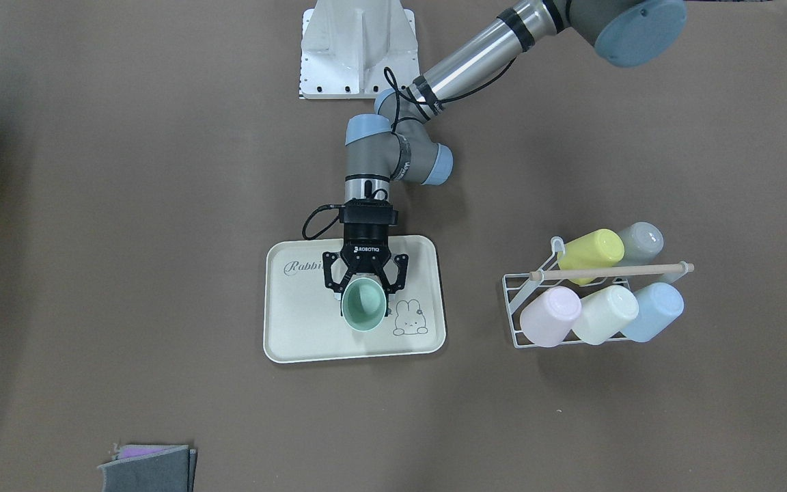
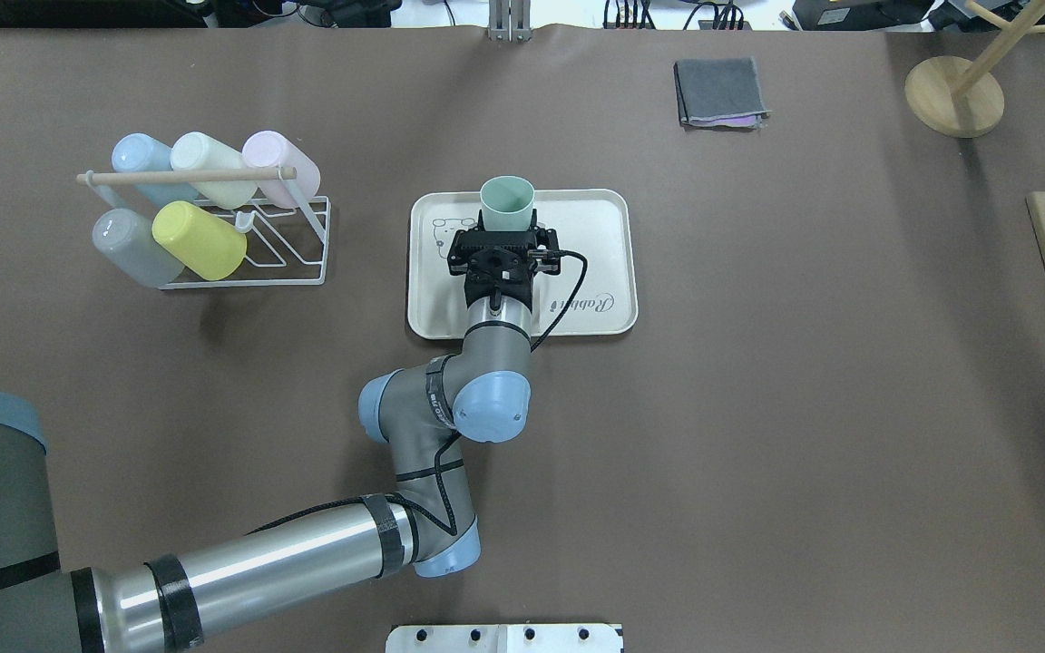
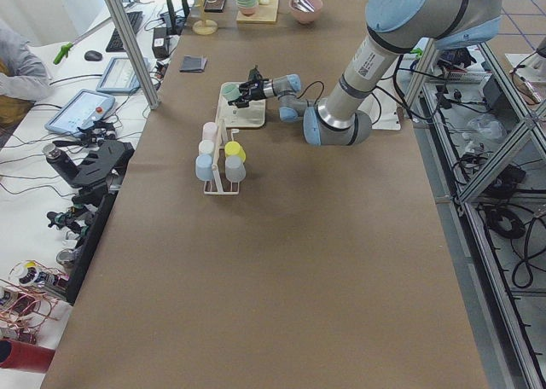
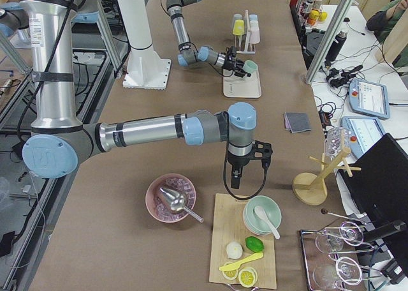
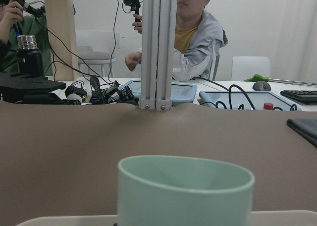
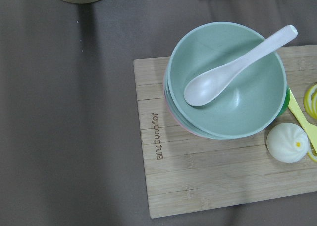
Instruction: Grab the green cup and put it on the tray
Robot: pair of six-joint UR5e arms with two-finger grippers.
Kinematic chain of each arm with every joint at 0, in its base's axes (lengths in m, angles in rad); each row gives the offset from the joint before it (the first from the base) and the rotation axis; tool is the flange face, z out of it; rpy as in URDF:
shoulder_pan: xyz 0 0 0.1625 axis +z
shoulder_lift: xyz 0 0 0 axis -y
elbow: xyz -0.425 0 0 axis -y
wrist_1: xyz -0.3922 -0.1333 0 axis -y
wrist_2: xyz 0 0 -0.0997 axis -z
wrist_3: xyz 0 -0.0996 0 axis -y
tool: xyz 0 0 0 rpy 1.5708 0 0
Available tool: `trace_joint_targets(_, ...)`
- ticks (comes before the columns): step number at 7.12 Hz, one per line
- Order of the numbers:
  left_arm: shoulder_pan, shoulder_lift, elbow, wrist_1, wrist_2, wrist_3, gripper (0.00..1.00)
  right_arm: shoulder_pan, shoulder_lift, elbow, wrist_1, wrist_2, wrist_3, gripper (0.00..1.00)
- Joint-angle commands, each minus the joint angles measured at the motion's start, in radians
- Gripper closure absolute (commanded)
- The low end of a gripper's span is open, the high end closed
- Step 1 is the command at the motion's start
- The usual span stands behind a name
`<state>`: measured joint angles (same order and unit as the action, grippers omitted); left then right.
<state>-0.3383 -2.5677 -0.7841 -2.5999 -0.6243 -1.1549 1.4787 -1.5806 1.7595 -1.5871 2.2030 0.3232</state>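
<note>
The green cup (image 1: 364, 306) stands upright, mouth up, over the cream tray (image 1: 298, 324), close to the bunny drawing. My left gripper (image 1: 365, 295) reaches in level from the robot's side, its fingers against the cup's two sides, shut on it. In the overhead view the cup (image 2: 507, 203) sits at the tray's (image 2: 595, 236) far part, in front of the left gripper (image 2: 507, 223). The left wrist view shows the cup (image 5: 185, 189) close up, with the tray rim below it. My right gripper (image 4: 237, 179) hangs over a wooden board at the table's right end; it is open and empty.
A wire rack (image 2: 300, 263) with several pastel cups, a yellow-green one (image 2: 199, 239) among them, stands left of the tray. A folded grey cloth (image 2: 720, 91) and a wooden stand (image 2: 953, 95) are at the far right. The board (image 6: 198, 176) bears green bowls with a spoon (image 6: 237, 67).
</note>
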Motion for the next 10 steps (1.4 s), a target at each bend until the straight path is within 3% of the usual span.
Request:
trace_joint_targets(1, 0.004, -0.011, 0.016, 0.001, 0.012, -0.009, 0.86, 0.0, -0.005, 0.001, 0.001, -0.003, 0.0, 0.0)
trace_joint_targets(7, 0.009, -0.017, 0.025, 0.015, -0.002, -0.009, 0.79, 0.0, -0.009, -0.006, 0.001, -0.002, 0.0, 0.0)
trace_joint_targets(9, 0.019, -0.017, 0.034, 0.015, 0.0, -0.009, 0.68, 0.0, -0.009, -0.009, 0.001, -0.002, 0.002, 0.0)
trace_joint_targets(10, 0.025, -0.016, 0.032, 0.015, 0.0, -0.009, 0.58, 0.0, -0.009, -0.009, 0.001, 0.0, 0.0, 0.0)
